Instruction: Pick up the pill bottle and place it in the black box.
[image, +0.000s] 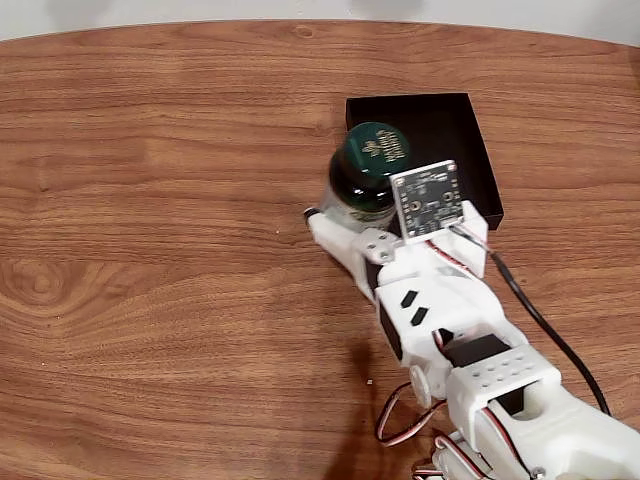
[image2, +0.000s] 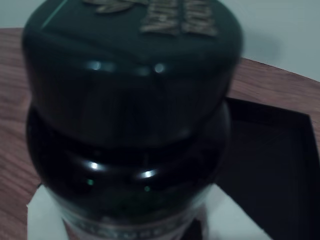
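The pill bottle (image: 368, 165), dark green with a printed green cap, stands upright between the white fingers of my gripper (image: 352, 208), which is shut on its lower body. In the fixed view the bottle overlaps the left edge of the black box (image: 445, 125), a shallow tray just right of the table's centre. The bottle (image2: 130, 115) looms very close in the wrist view, with white fingers (image2: 45, 217) on both sides of its base. The black box (image2: 272, 165) lies just behind it to the right. The bottle is raised off the table.
The wood-grain table (image: 160, 200) stretches wide to the left and front. My white arm (image: 470, 340) and its cable (image: 545, 330) come in from the lower right. A camera board (image: 428, 198) on the wrist hides the right finger.
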